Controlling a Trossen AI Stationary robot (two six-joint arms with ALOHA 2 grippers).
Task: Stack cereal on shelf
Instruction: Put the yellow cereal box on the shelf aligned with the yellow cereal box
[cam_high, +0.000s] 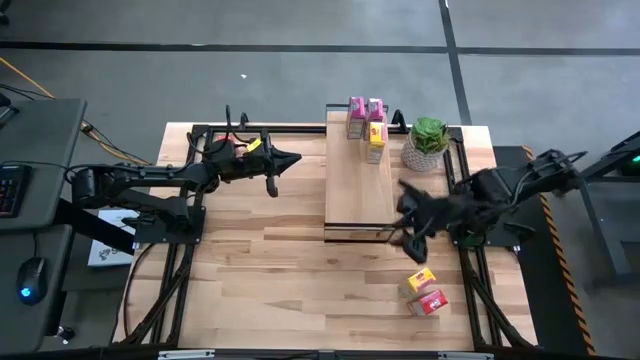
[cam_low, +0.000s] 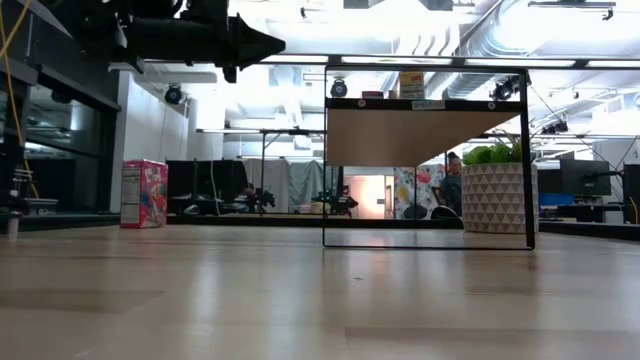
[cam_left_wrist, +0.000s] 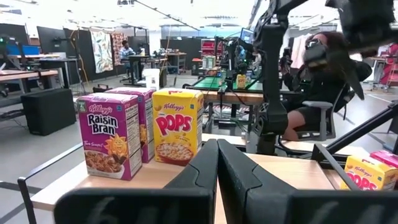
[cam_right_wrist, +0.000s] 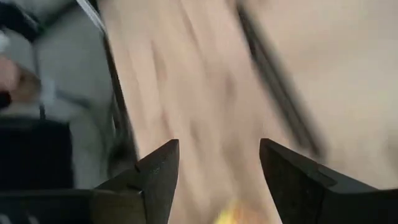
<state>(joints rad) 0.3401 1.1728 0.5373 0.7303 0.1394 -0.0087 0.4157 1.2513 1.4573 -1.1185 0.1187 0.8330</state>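
**Three boxes on the shelf, three still on the table**

The right gripper (cam_high: 413, 243) is hanging over the tabletop (cam_high: 260, 270) just off the near end of the shelf (cam_high: 355, 190), and its jaws are standing apart with nothing between them; the right wrist view is showing mostly blurred wood past the two fingers (cam_right_wrist: 163, 171). Below it, near the table's front right corner, a yellow box (cam_high: 418, 281) and a red box (cam_high: 430, 301) are lying side by side, touching. At the far end of the shelf, two purple-pink boxes (cam_high: 356, 115) are standing upright next to each other, with another yellow box (cam_high: 376, 142) standing just in front of them. A potted plant (cam_high: 427, 143) is sitting beside the shelf. The left gripper (cam_high: 287, 160) is waiting above the table to the left of the shelf, its jaws clenched together and empty.
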